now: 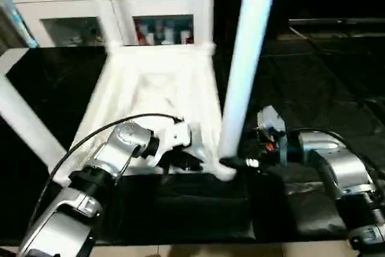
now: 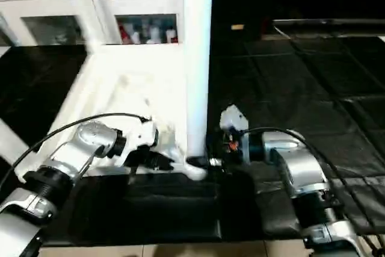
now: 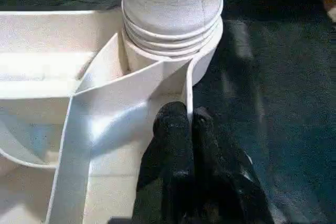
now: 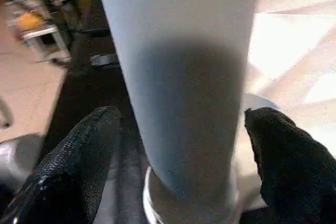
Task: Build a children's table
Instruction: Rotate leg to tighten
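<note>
Lying upside down on dark floor mats point(image 1: 337, 88), children's table point(image 1: 156, 97) before white cabinet point(image 1: 114, 4), near-corner leg point(image 1: 246, 64) upright between spread right end effector point(image 4: 181, 145) fingers, untouched, left end effector point(image 3: 184, 124) pinched shut beside socket point(image 3: 173, 40).

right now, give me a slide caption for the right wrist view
Open right end effector straddling the white table leg, its black fingers apart on either side, just above the corner socket.
</note>
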